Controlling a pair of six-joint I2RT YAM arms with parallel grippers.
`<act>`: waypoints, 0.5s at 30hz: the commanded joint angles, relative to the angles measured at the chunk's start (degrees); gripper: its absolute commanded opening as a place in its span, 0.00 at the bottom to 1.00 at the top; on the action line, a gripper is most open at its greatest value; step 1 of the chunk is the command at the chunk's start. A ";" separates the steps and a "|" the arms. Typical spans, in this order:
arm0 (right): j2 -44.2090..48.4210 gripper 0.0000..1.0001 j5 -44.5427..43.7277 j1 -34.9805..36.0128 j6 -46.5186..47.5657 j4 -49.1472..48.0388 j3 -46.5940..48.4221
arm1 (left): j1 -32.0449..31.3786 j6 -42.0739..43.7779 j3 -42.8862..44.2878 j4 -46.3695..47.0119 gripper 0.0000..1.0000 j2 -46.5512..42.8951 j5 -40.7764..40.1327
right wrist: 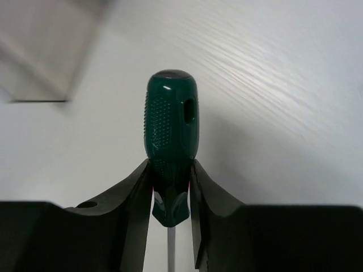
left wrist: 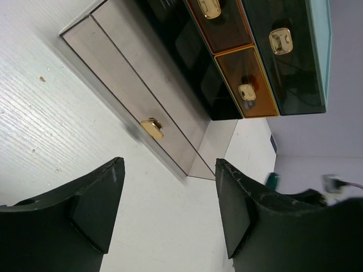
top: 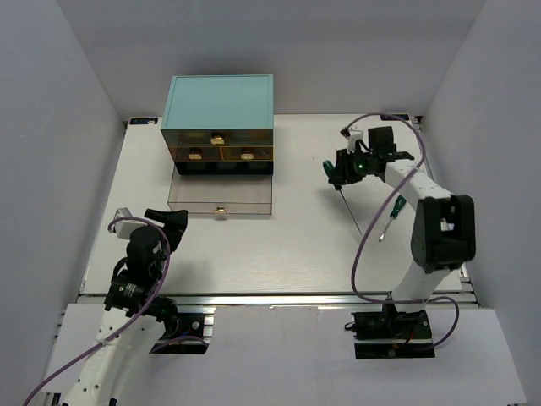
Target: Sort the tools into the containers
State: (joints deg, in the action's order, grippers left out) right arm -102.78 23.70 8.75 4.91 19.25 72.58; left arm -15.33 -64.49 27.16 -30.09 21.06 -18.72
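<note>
Right claw [right wrist: 170, 170] pinches glossy, ribbed green-handled screwdriver [right wrist: 170, 119].

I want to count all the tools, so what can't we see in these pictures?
- Closed drawers: top and left wrist views; the dark fronts hide whatever is inside.
- Screwdriver: right wrist view; the shaft is cut off by the bottom edge, so the tip is unseen.
- Second screwdriver by the right arm: top view; the wrist views don't show it.

Screwdriver [right wrist: 170, 130] glossy green plastic handle, dimpled patch; table [right wrist: 283, 85] matt white woodgrain; knob [left wrist: 151, 128] shiny gold.
</note>
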 commanded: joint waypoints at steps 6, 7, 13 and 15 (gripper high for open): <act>12.34 0.00 23.53 14.25 36.99 6.95 5.91 | 0.13 2.26 1.50 1.17 0.75 -2.07 -1.93; 12.17 0.00 21.14 19.93 39.19 6.42 6.78 | 0.13 2.52 1.50 1.43 0.75 -2.16 -1.93; -1.32 0.00 5.23 34.47 46.25 4.04 21.61 | 0.13 5.60 2.11 4.51 0.76 -1.64 -0.44; -7.14 0.00 2.32 36.41 45.98 7.90 35.30 | 0.13 7.26 3.16 4.51 0.76 -1.20 0.26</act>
State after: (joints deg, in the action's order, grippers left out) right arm -104.25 33.87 44.36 46.00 26.52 95.02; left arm -15.33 -60.58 27.27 -27.40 19.29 -19.25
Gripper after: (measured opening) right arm 0.340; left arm 0.756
